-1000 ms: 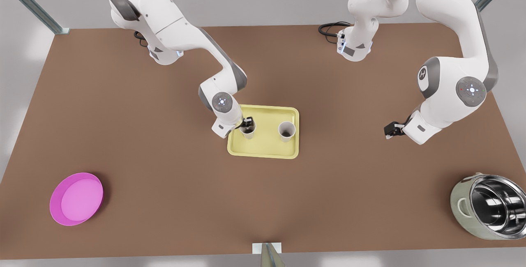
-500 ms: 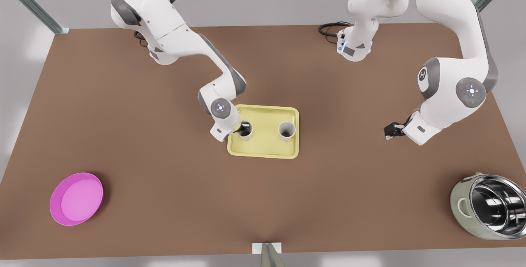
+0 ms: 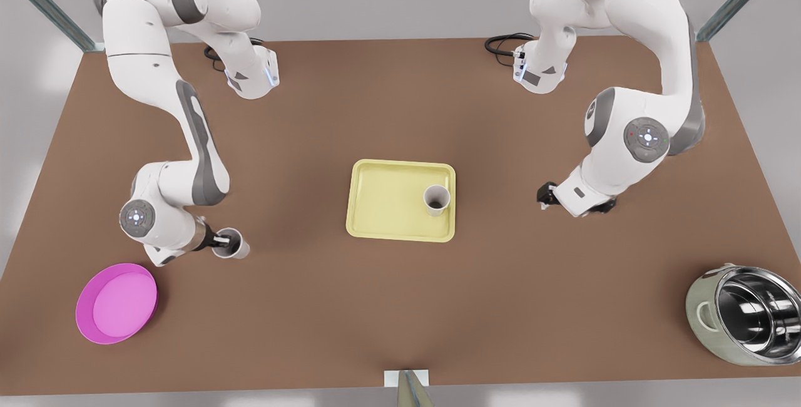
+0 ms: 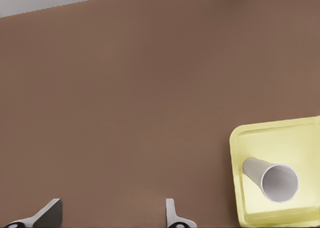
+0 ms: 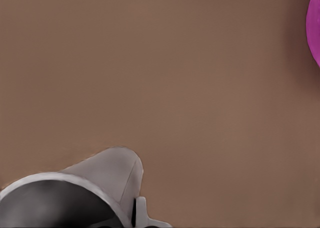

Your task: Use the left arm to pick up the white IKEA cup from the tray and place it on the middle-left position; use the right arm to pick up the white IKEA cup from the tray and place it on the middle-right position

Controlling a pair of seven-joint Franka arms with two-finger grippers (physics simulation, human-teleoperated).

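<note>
At the front view's left, beside the magenta bowl (image 3: 116, 302), we see the right gripper (image 3: 220, 243), jaws pinching the rim of one white cup (image 3: 233, 246) low over the counter (image 3: 281, 307). With so thin a hold, it could tip on release. Mid-scene, the tray (image 3: 382, 206) holds the other cup (image 3: 437, 199). Farther right, the left gripper (image 3: 545, 195) hangs with jaws spread; approaching too low could topple that cup. We read no lettering.

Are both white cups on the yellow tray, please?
No, one cup stands on the tray; the right gripper holds the other cup away from it.
</note>
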